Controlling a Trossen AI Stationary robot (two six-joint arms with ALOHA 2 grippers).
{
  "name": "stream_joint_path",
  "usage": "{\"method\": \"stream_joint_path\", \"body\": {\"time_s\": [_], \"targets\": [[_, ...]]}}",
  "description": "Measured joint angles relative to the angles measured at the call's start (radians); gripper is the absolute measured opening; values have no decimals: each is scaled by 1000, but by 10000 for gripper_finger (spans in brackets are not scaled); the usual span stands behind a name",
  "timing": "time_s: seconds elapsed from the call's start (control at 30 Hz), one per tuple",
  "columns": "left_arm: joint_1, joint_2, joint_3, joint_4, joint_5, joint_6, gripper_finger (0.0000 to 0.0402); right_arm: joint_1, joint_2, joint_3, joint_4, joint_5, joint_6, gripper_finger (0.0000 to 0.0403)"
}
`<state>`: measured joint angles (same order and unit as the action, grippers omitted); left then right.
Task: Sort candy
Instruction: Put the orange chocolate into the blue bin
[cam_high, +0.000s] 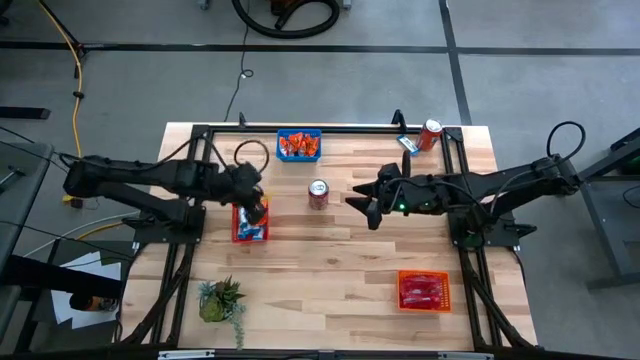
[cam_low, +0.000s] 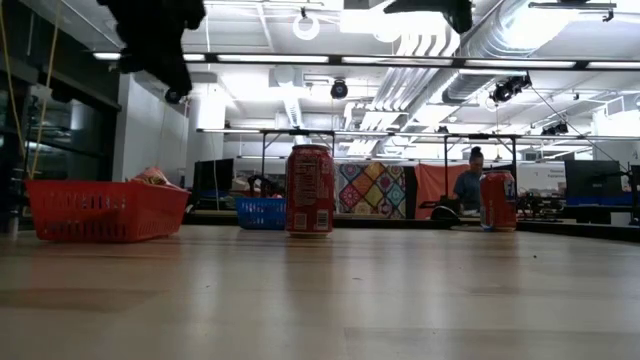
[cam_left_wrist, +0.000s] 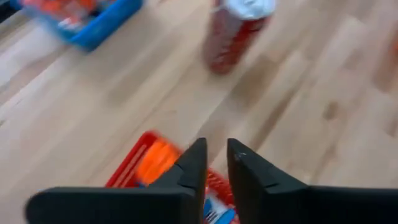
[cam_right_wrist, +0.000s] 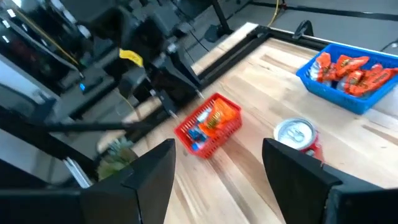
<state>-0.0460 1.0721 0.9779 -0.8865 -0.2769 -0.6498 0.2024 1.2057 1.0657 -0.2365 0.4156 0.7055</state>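
My left gripper (cam_high: 257, 208) hangs over the red basket (cam_high: 250, 224); in the left wrist view its fingers (cam_left_wrist: 214, 163) stand a narrow gap apart with nothing between them. That basket (cam_right_wrist: 208, 124) holds orange and blue-and-white candy packets (cam_left_wrist: 158, 159). My right gripper (cam_high: 365, 203) is part open (cam_right_wrist: 217, 168) above the bare wood right of the middle can (cam_high: 318, 193), holding nothing. The blue basket (cam_high: 299, 144) by the far edge holds orange candy. An orange basket (cam_high: 424, 290) near the front right holds pink-red candy. One blue-and-white packet (cam_high: 407, 144) lies by the far can.
One red-and-silver can (cam_low: 310, 190) stands upright mid-table; another (cam_high: 431, 133) stands at the far right corner. A small green plant (cam_high: 222, 300) sits at the near left. Black frame rails run along the table's far and side edges. Bare wood lies across the table's middle and near side.
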Motion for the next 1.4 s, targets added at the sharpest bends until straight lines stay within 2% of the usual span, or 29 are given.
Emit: {"method": "stream_joint_path", "body": {"time_s": [0.23,0.33,0.43,0.5,0.7,0.87,0.97,1.03,1.2,1.4], "targets": [[-133,3,-8,-131,-219,-408,130,0,0,0,-119,-7,-72,236],[-150,4,-72,-133,-252,-575,166,0,0,0,-168,-26,-95,236],[-128,4,-165,-102,-229,-720,194,0,0,0,-202,-32,-104,236],[-95,5,-226,-38,-199,-762,207,0,0,0,-221,-32,-104,236],[22,5,-360,190,-66,-763,216,0,0,0,-239,-32,-104,236],[72,5,-406,263,-14,-727,216,0,0,0,-238,-33,-104,236],[80,5,-409,267,-13,-706,204,0,0,0,-238,-33,-95,236],[80,5,-403,267,-13,-681,174,0,0,0,-238,-34,-81,236],[80,5,-367,278,-16,-560,24,0,0,0,-238,-33,-65,236],[156,-1,-246,304,38,-331,2,0,0,0,-238,-33,-37,236]]}}
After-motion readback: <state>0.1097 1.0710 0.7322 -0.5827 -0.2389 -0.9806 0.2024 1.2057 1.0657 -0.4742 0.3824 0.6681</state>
